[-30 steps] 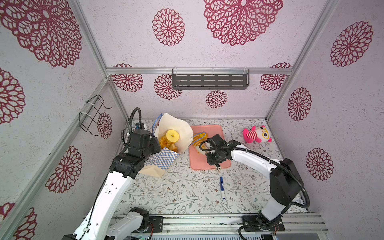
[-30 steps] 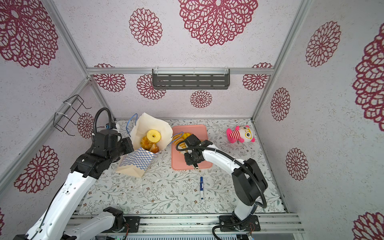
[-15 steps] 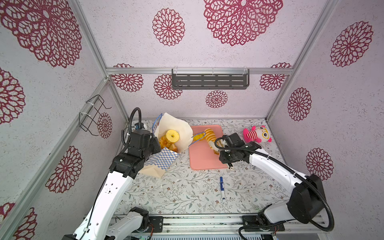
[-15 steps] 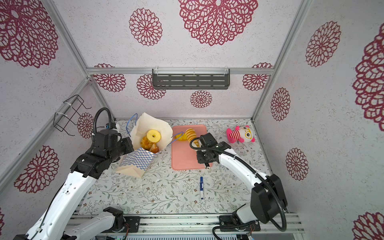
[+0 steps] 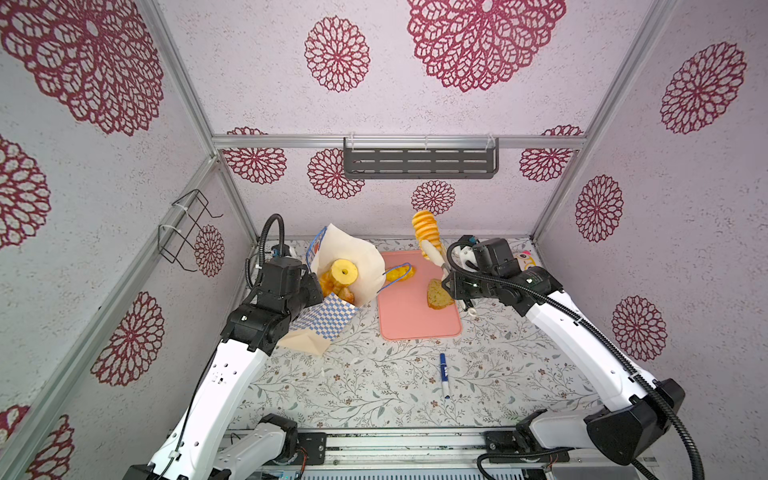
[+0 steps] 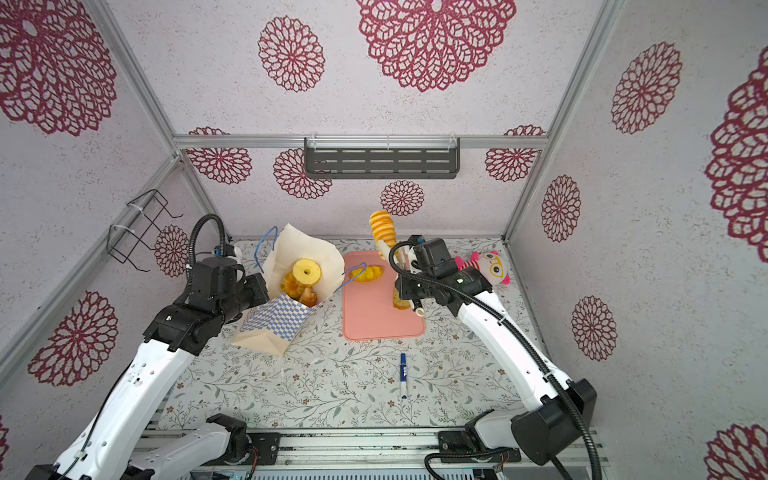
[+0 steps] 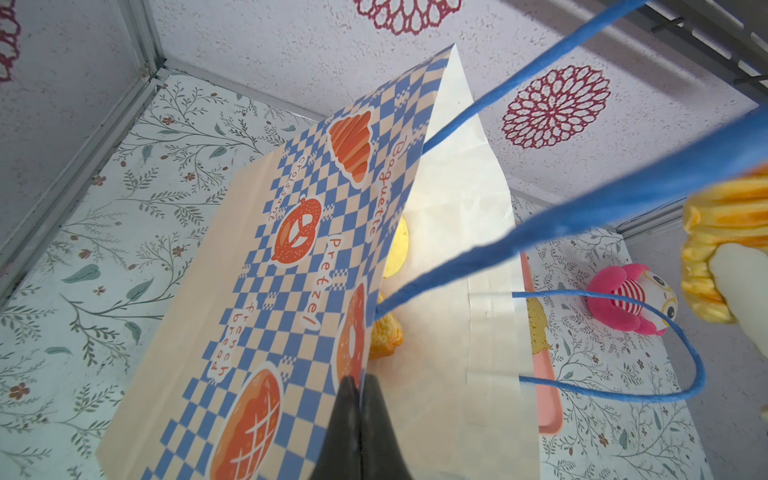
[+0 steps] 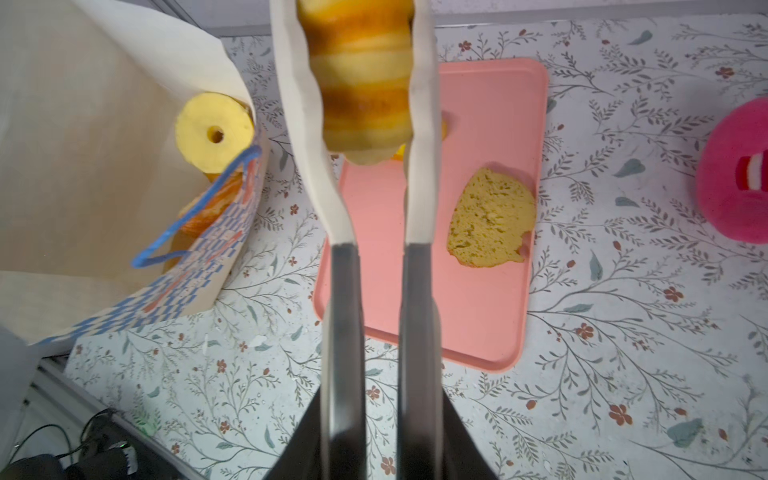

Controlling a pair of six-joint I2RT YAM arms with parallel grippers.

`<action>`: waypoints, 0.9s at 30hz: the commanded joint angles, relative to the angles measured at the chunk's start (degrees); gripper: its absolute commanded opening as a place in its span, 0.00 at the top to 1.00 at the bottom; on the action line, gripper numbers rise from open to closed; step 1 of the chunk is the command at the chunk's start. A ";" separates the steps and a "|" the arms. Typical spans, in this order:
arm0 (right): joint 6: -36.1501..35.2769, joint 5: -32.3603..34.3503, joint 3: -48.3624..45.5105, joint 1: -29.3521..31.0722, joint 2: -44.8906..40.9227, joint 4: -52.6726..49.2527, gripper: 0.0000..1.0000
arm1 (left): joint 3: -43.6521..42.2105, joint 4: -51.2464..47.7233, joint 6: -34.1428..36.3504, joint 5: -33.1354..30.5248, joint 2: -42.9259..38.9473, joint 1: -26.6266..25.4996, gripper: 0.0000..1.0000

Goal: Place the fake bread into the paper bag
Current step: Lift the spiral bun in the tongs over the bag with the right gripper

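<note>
The paper bag (image 5: 332, 320) (image 6: 274, 320) (image 7: 291, 249) leans open on the table's left side. My left gripper (image 5: 312, 286) (image 7: 360, 382) is shut on its checked rim. Inside the bag lie a ring cake (image 5: 344, 272) (image 8: 214, 133) and other golden pastries (image 6: 297, 286). My right gripper (image 5: 432, 253) (image 8: 355, 41) is shut on a ridged loaf (image 5: 424, 226) (image 6: 383, 228) (image 8: 365, 83), held high over the pink tray (image 5: 415, 320) (image 8: 478, 311). On the tray lie a yellow pastry (image 5: 401, 273) (image 6: 368, 273) and a brownish flat bun (image 5: 438, 294) (image 8: 490, 218).
A pink striped plush toy (image 6: 486, 266) (image 7: 627, 299) lies at the back right, behind my right arm. A blue pen (image 5: 444, 374) (image 6: 402, 374) lies in front of the tray. A grey shelf (image 5: 419, 162) hangs on the back wall, a wire rack (image 5: 187, 228) on the left wall.
My right gripper has risen from the tray with the ridged loaf, moving up and toward the back. The left gripper and the bag have stayed put.
</note>
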 commanded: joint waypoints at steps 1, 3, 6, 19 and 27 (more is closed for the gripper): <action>0.50 -4.94 4.35 1.89 -1.14 3.62 0.68 | 1.32 0.37 -0.50 0.41 0.57 0.54 1.00; 0.32 -5.06 6.51 4.79 0.01 3.83 0.68 | 1.41 0.41 -0.61 0.55 0.66 0.56 1.00; 0.01 -4.14 10.17 9.70 2.62 3.18 0.68 | 1.33 0.51 -0.79 0.55 0.57 0.53 1.00; -0.69 -2.10 11.73 17.49 10.38 1.74 0.64 | 1.30 0.08 -0.70 0.76 0.02 0.51 1.00; -1.08 -1.95 11.55 18.70 12.11 1.54 0.57 | 1.23 0.29 -0.73 0.99 0.24 0.58 1.00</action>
